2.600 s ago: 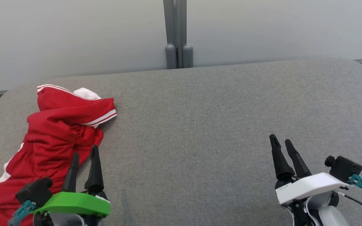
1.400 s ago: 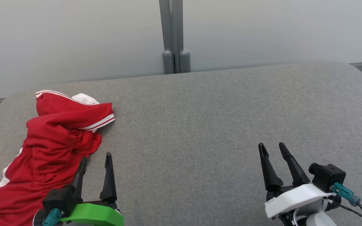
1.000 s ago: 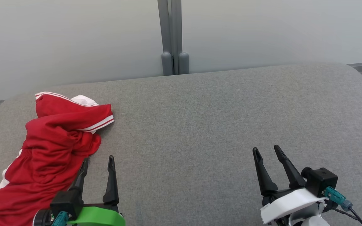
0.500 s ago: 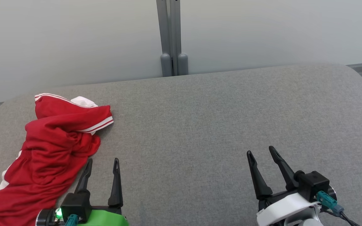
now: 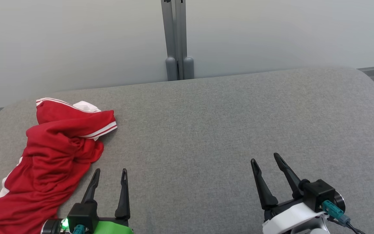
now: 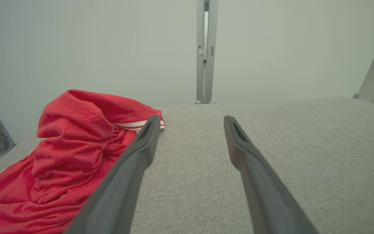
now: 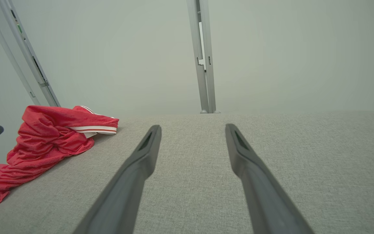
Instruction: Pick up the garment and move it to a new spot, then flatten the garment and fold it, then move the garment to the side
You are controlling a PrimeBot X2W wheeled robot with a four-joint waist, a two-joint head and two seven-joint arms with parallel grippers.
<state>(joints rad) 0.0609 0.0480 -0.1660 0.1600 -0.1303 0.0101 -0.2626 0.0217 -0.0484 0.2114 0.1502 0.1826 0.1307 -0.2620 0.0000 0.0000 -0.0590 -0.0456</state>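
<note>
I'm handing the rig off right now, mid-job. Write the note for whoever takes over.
Left gripper: open, empty, close beside the garment's right edge.
Right gripper: open, empty, over bare table, well to the right.
Red garment: crumpled heap at the table's left end.
Done: nothing that shows; it is neither flat nor folded.
Left: pick up, relocate, flatten, fold, move aside.

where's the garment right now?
Head view: the red garment lies crumpled at the left end of the grey padded surface, just left of the open left gripper, not held.

Lab-like booth, pale panels [image 5: 76,48], padded table [image 5: 222,130]
</note>
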